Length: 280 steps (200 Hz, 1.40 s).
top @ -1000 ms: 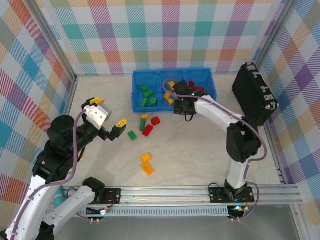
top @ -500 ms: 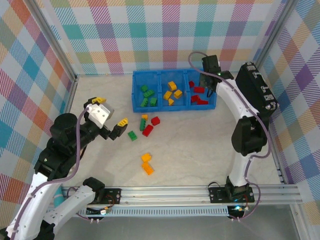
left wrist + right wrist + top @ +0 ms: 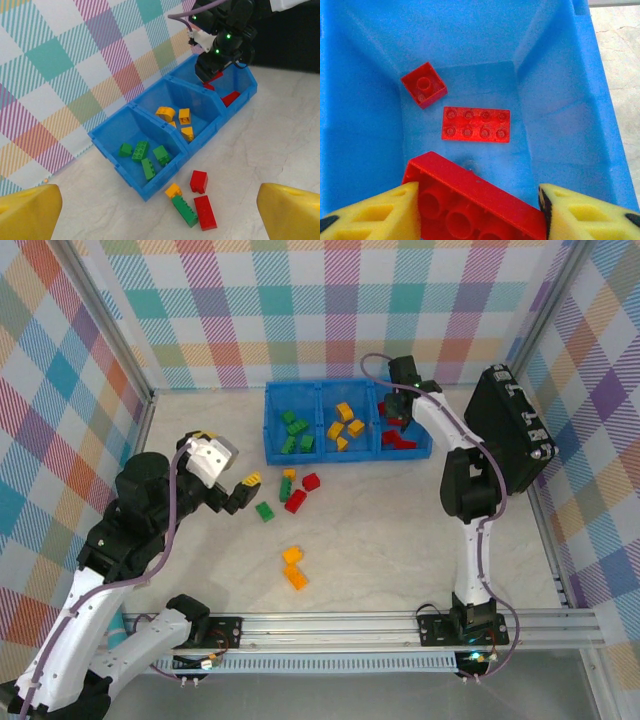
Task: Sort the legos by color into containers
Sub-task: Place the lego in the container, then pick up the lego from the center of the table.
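Observation:
The blue tray point(image 3: 268, 440) stands at the back with three compartments: green bricks point(image 3: 145, 155) on the left, yellow ones point(image 3: 180, 117) in the middle, red ones point(image 3: 230, 97) on the right. My right gripper point(image 3: 395, 420) hangs inside the red compartment, opening around a long red brick point(image 3: 475, 205) underside up between its yellow pads point(image 3: 375, 215). Below it lie a flat red brick point(image 3: 476, 124) and a small red one point(image 3: 424, 85). My left gripper point(image 3: 226, 462) is open and empty, left of the loose bricks. On the table lie two red bricks point(image 3: 295, 501), two green point(image 3: 264, 511) and some yellow-orange point(image 3: 292, 554).
A black hard case point(image 3: 510, 430) leans against the right wall beside the tray. Checkered walls close in the table on three sides. The right arm's elbow point(image 3: 470, 485) stands over the table's right half.
The right gripper swung from in front of the middle compartment to the back, then settled into the red compartment with the brick. The left arm shifted slightly forward and right.

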Each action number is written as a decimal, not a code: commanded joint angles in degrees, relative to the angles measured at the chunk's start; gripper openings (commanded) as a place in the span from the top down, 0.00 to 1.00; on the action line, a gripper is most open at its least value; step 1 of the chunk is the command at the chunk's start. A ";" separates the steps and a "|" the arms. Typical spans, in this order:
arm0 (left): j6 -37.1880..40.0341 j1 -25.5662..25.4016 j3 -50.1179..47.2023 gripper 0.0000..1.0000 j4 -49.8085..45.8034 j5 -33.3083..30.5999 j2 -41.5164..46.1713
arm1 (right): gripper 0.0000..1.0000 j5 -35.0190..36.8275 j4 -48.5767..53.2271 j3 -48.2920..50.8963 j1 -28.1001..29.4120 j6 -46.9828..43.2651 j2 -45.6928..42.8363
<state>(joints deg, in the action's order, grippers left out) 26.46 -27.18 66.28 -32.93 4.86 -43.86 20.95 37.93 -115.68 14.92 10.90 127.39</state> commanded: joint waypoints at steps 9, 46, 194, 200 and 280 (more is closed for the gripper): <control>0.59 -0.59 2.25 0.00 -0.56 -0.30 0.02 | 0.35 -0.39 0.79 -2.45 -0.60 -1.26 -0.29; 0.43 -0.56 2.45 0.00 -0.73 0.23 0.06 | 0.15 -0.90 1.25 -1.73 -0.68 -1.91 -1.39; 0.15 -0.59 1.51 0.00 -0.16 0.39 3.30 | 0.21 -14.76 -3.09 17.88 9.98 0.53 -21.63; 0.09 -0.59 1.40 0.00 -0.04 0.48 3.43 | 0.22 -14.97 -4.14 19.75 11.51 0.49 -22.63; -0.37 -0.54 0.96 0.00 -0.03 0.85 5.53 | 0.25 -19.69 -8.30 24.44 23.94 2.14 -18.58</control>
<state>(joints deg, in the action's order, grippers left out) 26.41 -27.24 67.33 -33.04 5.06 -39.35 2.92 31.00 -89.71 37.45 10.94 106.08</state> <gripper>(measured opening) 0.999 0.762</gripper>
